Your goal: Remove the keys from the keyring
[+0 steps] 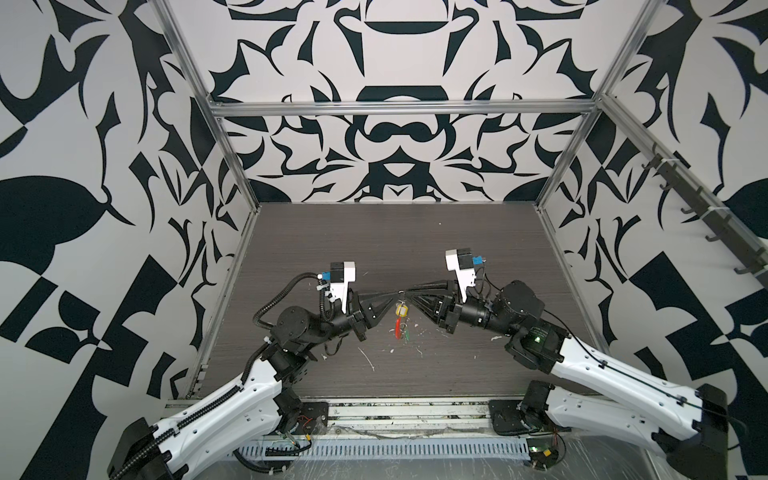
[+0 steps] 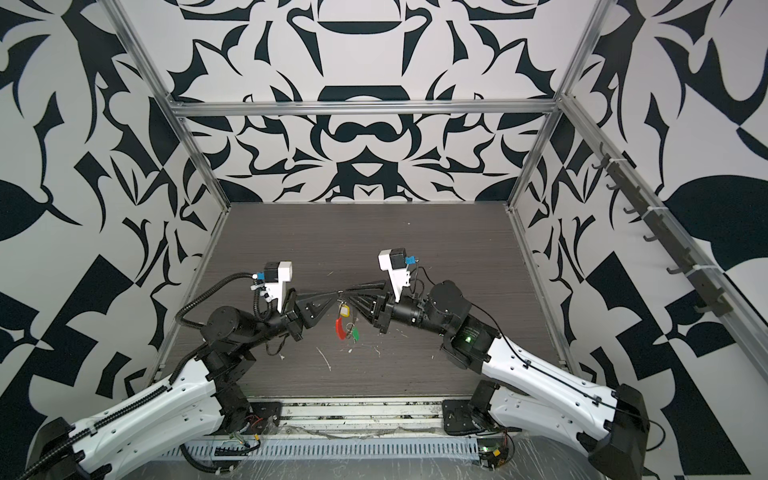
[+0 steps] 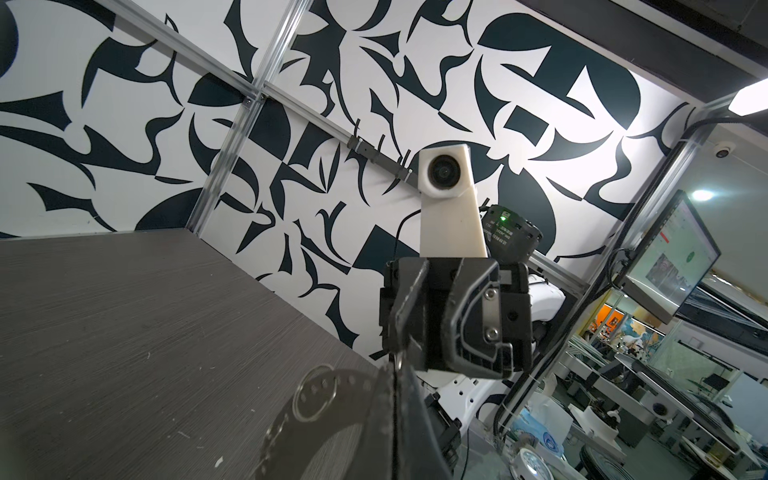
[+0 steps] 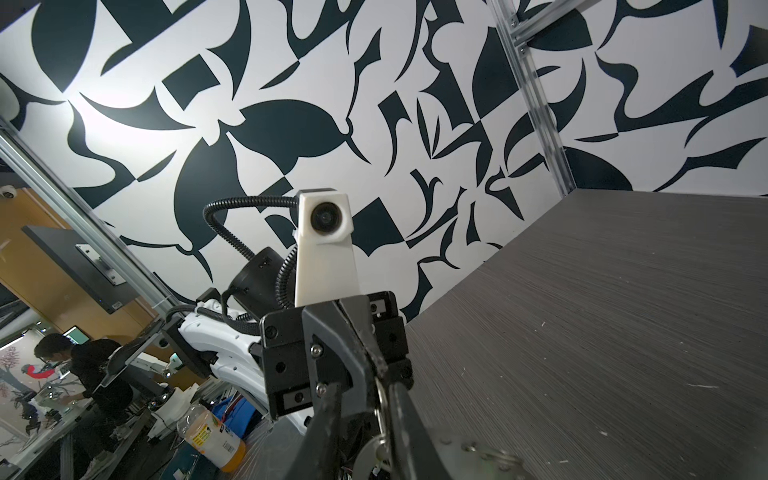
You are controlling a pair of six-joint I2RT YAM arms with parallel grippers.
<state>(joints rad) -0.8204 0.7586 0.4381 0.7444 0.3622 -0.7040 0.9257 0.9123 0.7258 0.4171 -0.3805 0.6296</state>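
Scene: two arms meet tip to tip above a grey wood-grain table [image 1: 374,249] enclosed by black-and-white patterned walls.

Left gripper [image 1: 392,295]: reaches in from 8 o'clock in both top views. Its jaws are clenched on the upper end of the keyring, at the perforated arc.

Right gripper [image 1: 409,291]: reaches in from 4 o'clock, its tip just beside the left one. In the right wrist view a small silver loop [image 4: 380,405] sits between its fingers. Whether the loop is pinched or merely enclosed cannot be told.

Keyring [image 3: 291,411]: held at the meeting point of the two tips, near the middle of the table. It hangs from there toward 6 o'clock. The left wrist view shows its perforated metal arc curving away from the clenched fingers.

Red key [image 2: 340,328]: hanging from the keyring, at 6 o'clock of the meeting point.

Yellow key [image 1: 400,309]: directly under the two tips, at 12 o'clock of the red key, in one cluster with the hoop.

Green key [image 2: 354,332]: at the low end of the cluster, at 3 o'clock of the red key and just beside it.

Contact with the table: none, even the lowest part of the cluster hangs clear.

White scraps [image 1: 368,359]: scattered on the table from 5 to 8 o'clock of the cluster, apart from it.
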